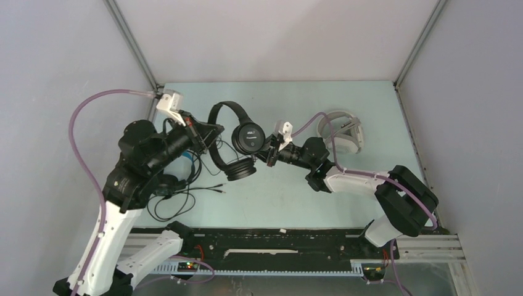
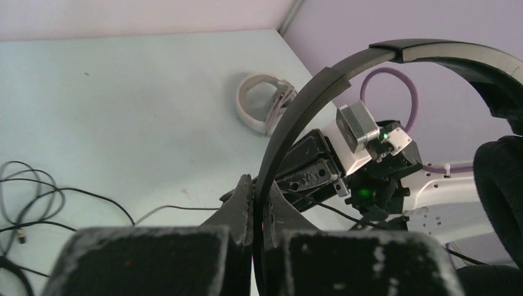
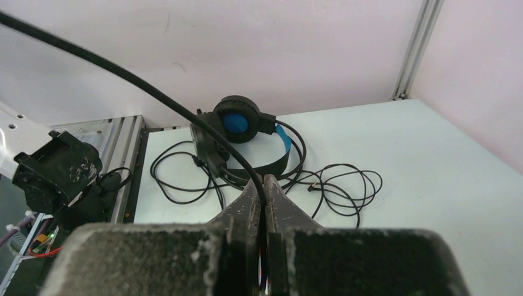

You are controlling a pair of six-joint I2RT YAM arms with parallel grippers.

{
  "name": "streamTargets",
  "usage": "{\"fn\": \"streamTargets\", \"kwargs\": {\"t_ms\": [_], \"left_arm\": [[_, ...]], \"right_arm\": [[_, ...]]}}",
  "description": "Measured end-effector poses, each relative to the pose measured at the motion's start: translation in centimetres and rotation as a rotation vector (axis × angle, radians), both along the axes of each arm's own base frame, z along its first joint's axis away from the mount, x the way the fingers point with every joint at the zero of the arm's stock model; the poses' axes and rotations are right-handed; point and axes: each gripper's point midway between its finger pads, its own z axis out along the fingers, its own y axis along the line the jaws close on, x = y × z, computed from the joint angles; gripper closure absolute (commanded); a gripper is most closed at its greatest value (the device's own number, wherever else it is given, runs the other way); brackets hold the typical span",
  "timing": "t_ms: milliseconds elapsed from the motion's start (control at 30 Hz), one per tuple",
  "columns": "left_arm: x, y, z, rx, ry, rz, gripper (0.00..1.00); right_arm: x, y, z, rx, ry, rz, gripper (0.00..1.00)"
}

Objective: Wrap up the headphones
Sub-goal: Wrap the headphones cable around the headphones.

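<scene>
My left gripper (image 1: pixel 211 131) (image 2: pixel 259 196) is shut on the thin headband (image 2: pixel 308 102) of the slim black headphones (image 1: pixel 247 137). Both ear cups (image 1: pixel 240 169) of that headset hang above the table. Just right of it my right gripper (image 1: pixel 269 154) (image 3: pixel 262 188) is shut on a black cable (image 3: pixel 123 77), which runs up and to the left out of the right wrist view. The white headphones (image 1: pixel 343 132) (image 2: pixel 264 108) lie at the back right. The bulkier black headphones with a blue lining (image 3: pixel 242 123) (image 1: pixel 174 179) lie under my left arm among loose cable loops (image 3: pixel 342 185).
Loose black cables (image 1: pixel 179 200) spread over the near-left table, their plug ends (image 1: pixel 219 188) pointing toward the middle. Grey enclosure walls (image 1: pixel 74 55) close in the left, back and right sides. A black rail (image 1: pixel 277 237) runs along the near edge.
</scene>
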Motion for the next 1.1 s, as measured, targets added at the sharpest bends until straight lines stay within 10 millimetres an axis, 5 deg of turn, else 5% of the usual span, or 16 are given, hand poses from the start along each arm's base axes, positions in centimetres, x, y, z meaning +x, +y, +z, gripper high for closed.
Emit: {"fn": "streamTargets", "kwargs": {"t_ms": [433,833,1100], "left_arm": [[-0.8,-4.1,-6.0,0.009,0.174,-0.247,1.0],[-3.0,-3.2,-12.1,0.275,0.252,-0.362,1.0],[-2.5,-1.1,-15.5,0.486,0.289,-0.288,1.0]], "right_arm": [[1.9,-1.2,0.4,0.01,-0.007,-0.052,1.0],[3.5,-4.3,2.3,-0.005,-0.021,-0.112,1.0],[3.0,-5.4,2.3,-0.061,-0.021,-0.124,1.0]]}}
